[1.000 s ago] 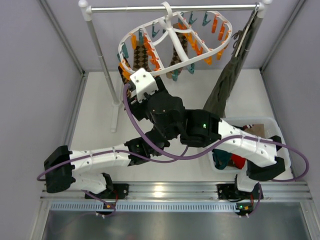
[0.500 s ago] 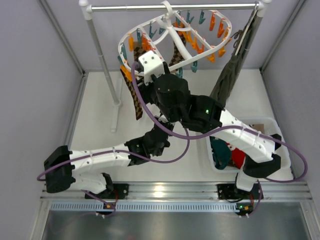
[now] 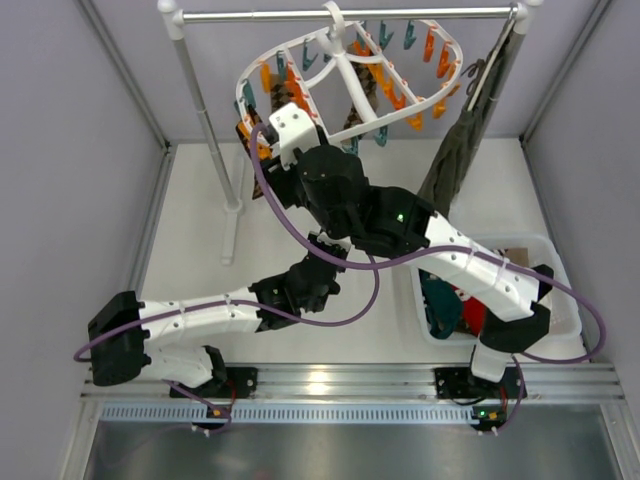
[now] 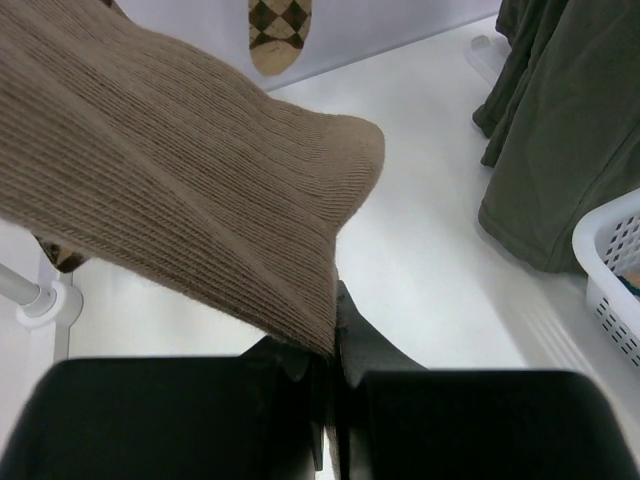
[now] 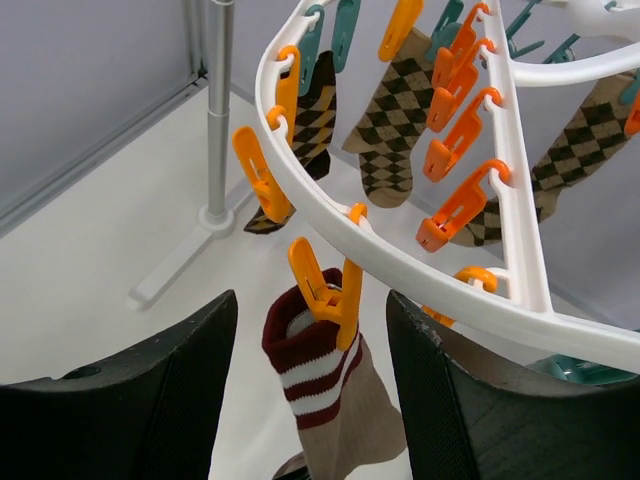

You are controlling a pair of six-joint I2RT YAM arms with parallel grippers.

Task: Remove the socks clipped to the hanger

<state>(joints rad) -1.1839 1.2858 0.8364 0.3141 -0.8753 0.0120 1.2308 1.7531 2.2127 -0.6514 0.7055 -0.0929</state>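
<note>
The white oval hanger (image 3: 262, 75) hangs from the rail, and its rim (image 5: 400, 262) crosses the right wrist view. An orange clip (image 5: 335, 290) on the rim holds a plain brown sock by its maroon-and-white striped cuff (image 5: 312, 372). My right gripper (image 5: 312, 305) is open, one finger on each side of that clip and cuff, not touching them. Argyle socks (image 5: 388, 130) hang on clips further back. My left gripper (image 4: 337, 330) is shut on the toe end of the brown sock (image 4: 190, 210). In the top view it is hidden under the right arm.
The metal rail (image 3: 340, 14) stands on a white post (image 3: 200, 110) whose foot (image 5: 205, 215) is at the left. An olive-green garment (image 3: 450, 170) hangs at the right. A white basket (image 3: 560, 270) with red and teal clothes sits at the right front.
My right wrist has moved a little at the hanger's near-left rim. The hanger has swung a little. The left arm has hardly moved.
</note>
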